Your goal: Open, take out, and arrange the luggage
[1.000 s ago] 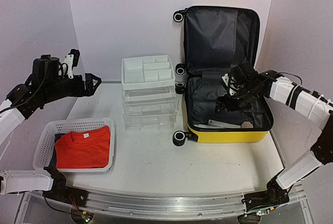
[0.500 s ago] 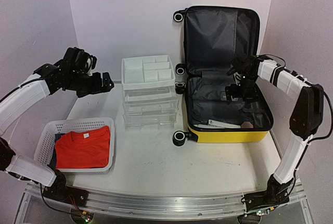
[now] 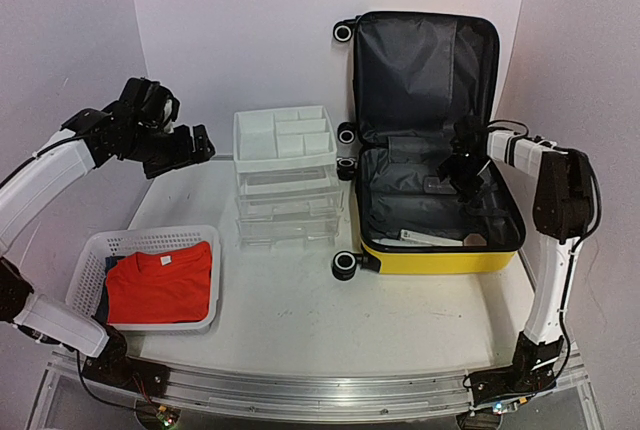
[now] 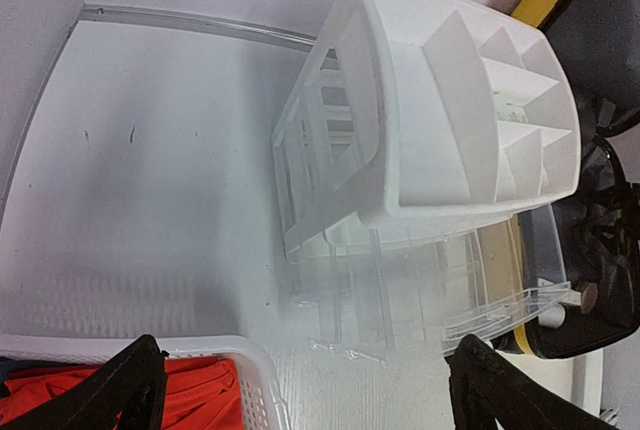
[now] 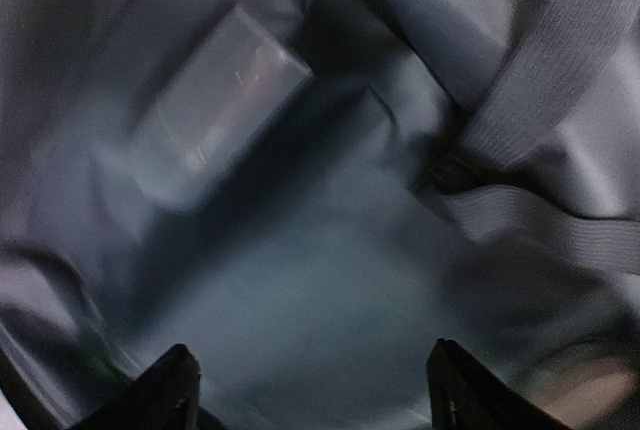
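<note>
The luggage lies open at the back right, yellow shell down and its dark lid standing upright. My right gripper is inside the lower half, open, with only grey lining between its fingertips. Just ahead of it a small clear packet lies on the lining, and a grey strap crosses to the right. A flat pale item rests near the shell's front wall. My left gripper hangs open and empty in the air left of the drawer unit, its fingers wide apart.
A white plastic drawer unit with a divided top tray stands mid-table beside the suitcase. A white mesh basket holding a folded red shirt sits front left. The suitcase wheels face the drawers.
My left gripper has swung right toward the drawer unit. My right gripper has moved back and to the right, deeper inside the suitcase, its arm folding up, and its jaws look slightly narrower.
</note>
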